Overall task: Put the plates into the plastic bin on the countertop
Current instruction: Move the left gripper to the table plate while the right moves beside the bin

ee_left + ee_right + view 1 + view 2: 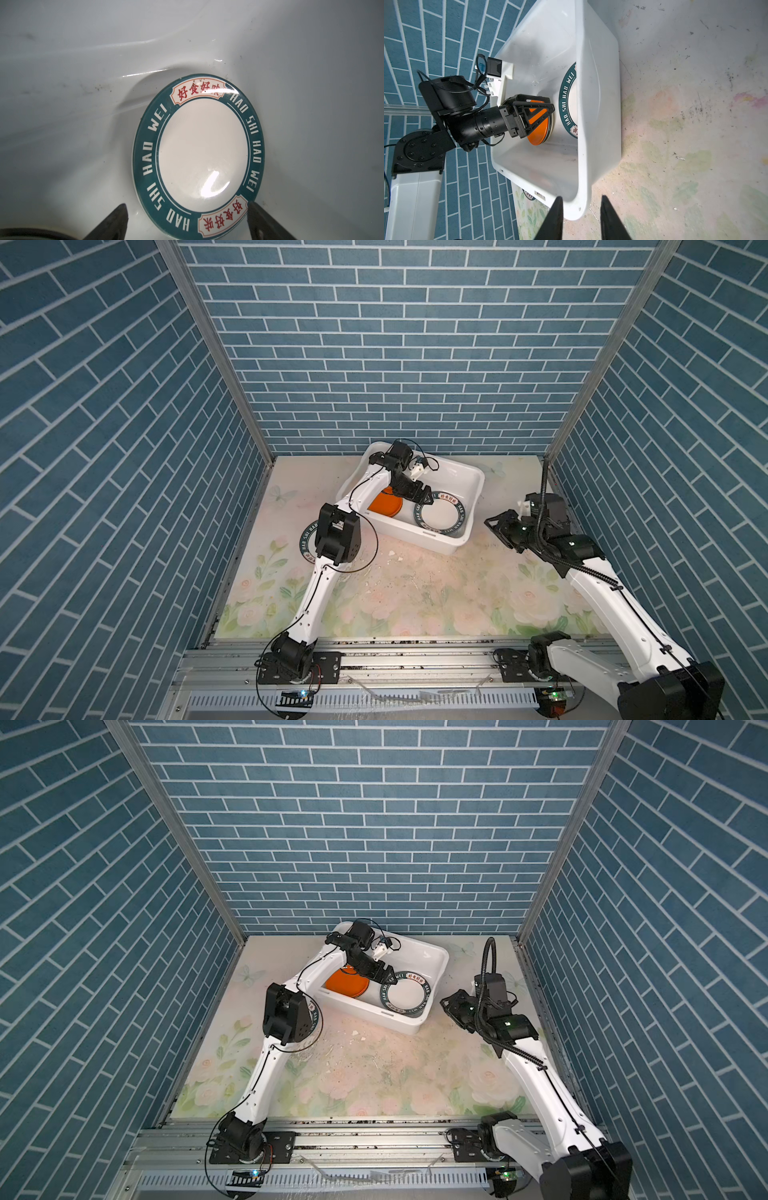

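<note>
Left gripper (187, 204) spread at rim of lettered plate (199, 149) in bin (415, 539) (orange plate (384, 505) beside); right gripper (581, 197) part-open outside

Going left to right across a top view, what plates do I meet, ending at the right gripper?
half-hidden lettered plate, orange plate, exposed lettered plate, right gripper

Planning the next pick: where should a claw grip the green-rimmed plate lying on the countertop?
Probably its rim, pinched above and below. The green-rimmed plate lies flat left of the plastic bin, so come low from its open left side.
</note>
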Motion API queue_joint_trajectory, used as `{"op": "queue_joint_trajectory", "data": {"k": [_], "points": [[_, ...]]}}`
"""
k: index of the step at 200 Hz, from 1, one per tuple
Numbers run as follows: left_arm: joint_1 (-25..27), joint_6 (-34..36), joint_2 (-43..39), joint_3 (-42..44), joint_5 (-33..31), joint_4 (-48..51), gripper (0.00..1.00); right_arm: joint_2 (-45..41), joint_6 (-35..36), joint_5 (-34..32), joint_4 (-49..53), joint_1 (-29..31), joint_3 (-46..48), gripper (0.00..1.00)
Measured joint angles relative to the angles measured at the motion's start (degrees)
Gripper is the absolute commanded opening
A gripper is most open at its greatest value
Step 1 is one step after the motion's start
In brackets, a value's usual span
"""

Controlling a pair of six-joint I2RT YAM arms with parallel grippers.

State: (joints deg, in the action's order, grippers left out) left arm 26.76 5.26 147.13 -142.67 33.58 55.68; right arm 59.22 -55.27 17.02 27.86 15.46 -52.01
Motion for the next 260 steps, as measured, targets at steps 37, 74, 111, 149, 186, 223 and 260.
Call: {"op": "queue_joint_trajectory", "data": {"k": [37, 74, 111, 149, 186, 223, 260], "points": [[-0.15, 3.89, -1.97, -1.05, -2.89, 2.14, 0.93, 0.02, 0.76, -0.07, 1.99, -0.94, -1.88, 0.31], [-1.38, 8.52, -10.25, -0.98, -7.26, 4.46, 0.96, 1.84, 5.62, -0.61, 6.99, -1.55, -12.24, 0.31], [-7.08, 12.96, -21.14, -0.96, -10.40, 7.78, 0.97, 6.69, 12.50, -1.22, 11.21, -1.62, -25.70, 0.30], [-19.04, 14.95, -28.48, 1.44, -12.02, 13.38, 0.96, 12.94, 15.52, -0.15, 12.31, -1.33, -34.51, 0.30], [-31.39, 14.40, -32.89, 10.54, -10.78, 17.77, 0.93, 21.99, 15.74, 3.52, 11.15, 0.52, -42.77, 0.30], [-40.22, 11.80, -35.06, 21.27, -7.96, 18.88, 0.90, 26.53, 16.26, 6.84, 8.92, 5.62, -45.75, 0.30], [-41.46, 11.72, -35.06, 30.95, -6.43, 18.60, 0.85, 24.44, 16.35, 9.84, 3.34, 11.28, -38.71, 0.29]]}}
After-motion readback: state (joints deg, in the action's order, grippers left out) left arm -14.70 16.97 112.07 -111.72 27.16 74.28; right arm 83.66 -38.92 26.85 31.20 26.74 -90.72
